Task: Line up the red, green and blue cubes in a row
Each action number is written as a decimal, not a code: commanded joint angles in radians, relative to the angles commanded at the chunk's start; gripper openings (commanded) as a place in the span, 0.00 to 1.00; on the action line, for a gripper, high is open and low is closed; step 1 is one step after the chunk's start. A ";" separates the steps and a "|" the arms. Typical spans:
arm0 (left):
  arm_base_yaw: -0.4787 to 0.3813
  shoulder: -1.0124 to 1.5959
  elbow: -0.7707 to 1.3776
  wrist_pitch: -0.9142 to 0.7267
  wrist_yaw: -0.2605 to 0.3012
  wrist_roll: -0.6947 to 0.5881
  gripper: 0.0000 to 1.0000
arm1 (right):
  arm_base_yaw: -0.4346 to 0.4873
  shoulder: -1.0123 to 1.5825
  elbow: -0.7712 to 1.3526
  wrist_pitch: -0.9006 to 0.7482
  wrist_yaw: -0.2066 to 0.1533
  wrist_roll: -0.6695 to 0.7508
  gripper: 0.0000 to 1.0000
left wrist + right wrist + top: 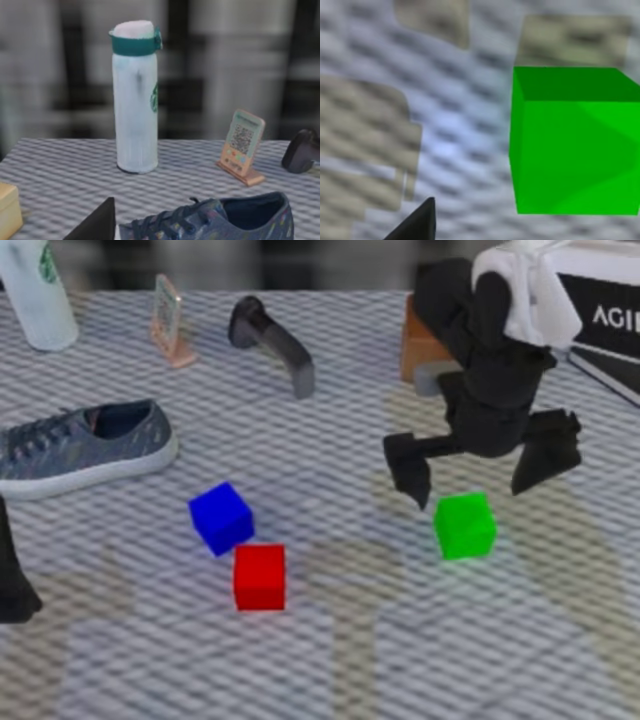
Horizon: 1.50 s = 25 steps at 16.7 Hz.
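right claw [478, 472] hangs spread at 12 o'clock of green cube [465, 525]; descending off-centre, a finger could knock it further from red [260, 577] and blue [220, 517].

Blue cube [221, 517] touching red cube [260, 577]; green cube [465, 525] well apart, rightward.

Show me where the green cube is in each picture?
Top view: the green cube sits on the table's right side, just below the right gripper, whose fingers are spread.
Left wrist view: not in it.
Right wrist view: it fills the picture's right part.
Shared landmark: the woven grey tablecloth.
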 joint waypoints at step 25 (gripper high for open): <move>0.000 0.000 0.000 0.000 0.000 0.000 1.00 | -0.002 0.118 -0.165 0.285 0.001 0.003 0.17</move>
